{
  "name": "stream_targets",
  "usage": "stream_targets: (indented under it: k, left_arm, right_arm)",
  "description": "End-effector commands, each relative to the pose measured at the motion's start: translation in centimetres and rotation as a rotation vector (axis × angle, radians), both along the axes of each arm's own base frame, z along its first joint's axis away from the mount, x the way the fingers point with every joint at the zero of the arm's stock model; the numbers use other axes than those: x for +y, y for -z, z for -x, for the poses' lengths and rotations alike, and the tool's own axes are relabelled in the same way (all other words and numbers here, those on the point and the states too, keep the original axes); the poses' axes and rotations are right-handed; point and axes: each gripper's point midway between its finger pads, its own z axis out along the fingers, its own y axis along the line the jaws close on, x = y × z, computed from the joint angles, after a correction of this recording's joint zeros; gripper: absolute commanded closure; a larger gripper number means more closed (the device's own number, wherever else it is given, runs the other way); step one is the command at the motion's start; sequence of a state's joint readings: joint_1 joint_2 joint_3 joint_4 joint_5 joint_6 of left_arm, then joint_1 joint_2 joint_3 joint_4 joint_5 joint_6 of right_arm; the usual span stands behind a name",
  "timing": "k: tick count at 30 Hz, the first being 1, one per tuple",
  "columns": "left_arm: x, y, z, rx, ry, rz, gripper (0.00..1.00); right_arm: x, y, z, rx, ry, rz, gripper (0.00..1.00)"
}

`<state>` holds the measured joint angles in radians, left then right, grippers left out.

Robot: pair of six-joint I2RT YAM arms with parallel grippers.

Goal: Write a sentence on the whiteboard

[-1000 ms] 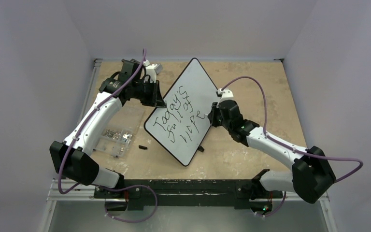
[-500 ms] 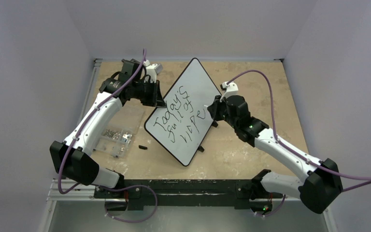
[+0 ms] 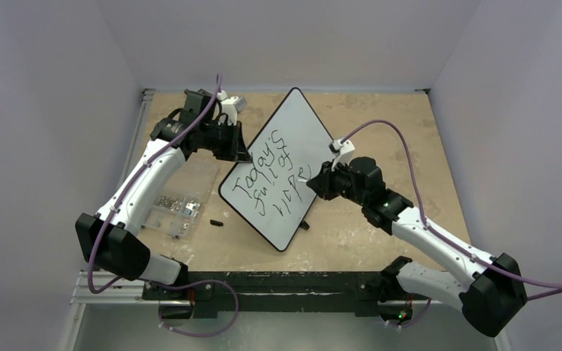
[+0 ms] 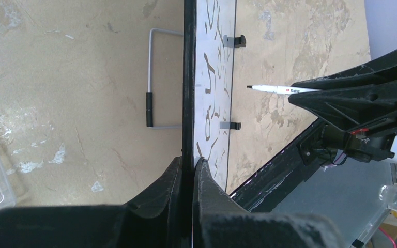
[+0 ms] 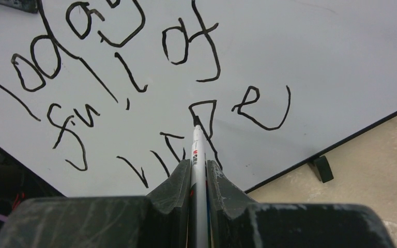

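Note:
The whiteboard (image 3: 300, 128) stands tilted on its small black feet in the middle of the table. The sentence (image 3: 271, 172) runs across it in slanted black lines, starting with "Today's". My left gripper (image 3: 244, 156) is shut on the whiteboard's left rim (image 4: 188, 77), one finger on each side (image 4: 187, 163). My right gripper (image 3: 316, 180) is shut on a white marker (image 5: 197, 150). The marker (image 4: 274, 89) points at the last word (image 5: 248, 108), and its black tip hangs a short way off the board face.
A clear plastic box of screws (image 3: 179, 201) lies left of the board under my left arm. A small black piece (image 3: 216, 221) lies on the table beside it. A wire stand (image 4: 152, 77) props the board from behind. A black foot (image 5: 323, 168) sticks out at its lower edge.
My right arm has moved a little up and to the left at the board's front, bringing the marker to point at the last word. My left gripper and the board have not moved.

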<state>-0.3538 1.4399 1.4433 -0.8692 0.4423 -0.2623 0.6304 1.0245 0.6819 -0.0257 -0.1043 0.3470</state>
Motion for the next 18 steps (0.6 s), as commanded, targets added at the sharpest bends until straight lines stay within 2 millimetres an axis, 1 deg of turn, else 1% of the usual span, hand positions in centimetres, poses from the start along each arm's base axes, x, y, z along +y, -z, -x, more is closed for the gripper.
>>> stream_targets:
  k: [1, 6, 16, 18]
  left_arm:
    - [2.5, 0.1, -1.5, -0.090, -0.065, -0.119, 1.00]
    - [2.4, 0.0, -1.5, -0.092, -0.065, -0.117, 1.00]
    - [2.5, 0.0, -1.6, -0.091, -0.067, -0.118, 1.00]
    - [2.5, 0.0, -1.5, -0.090, -0.067, -0.119, 1.00]
  right_arm:
    - [1.6, -1.5, 0.9, -0.042, -0.095, -0.067, 1.00]
    - [2.2, -1.0, 1.7, -0.028, -0.138, -0.072, 1.00]
    - [4.9, 0.3, 4.9, -0.036, -0.277, -0.038, 1.00]
    - [5.3, 0.7, 5.3, -0.032, -0.285, -0.021, 1.00]
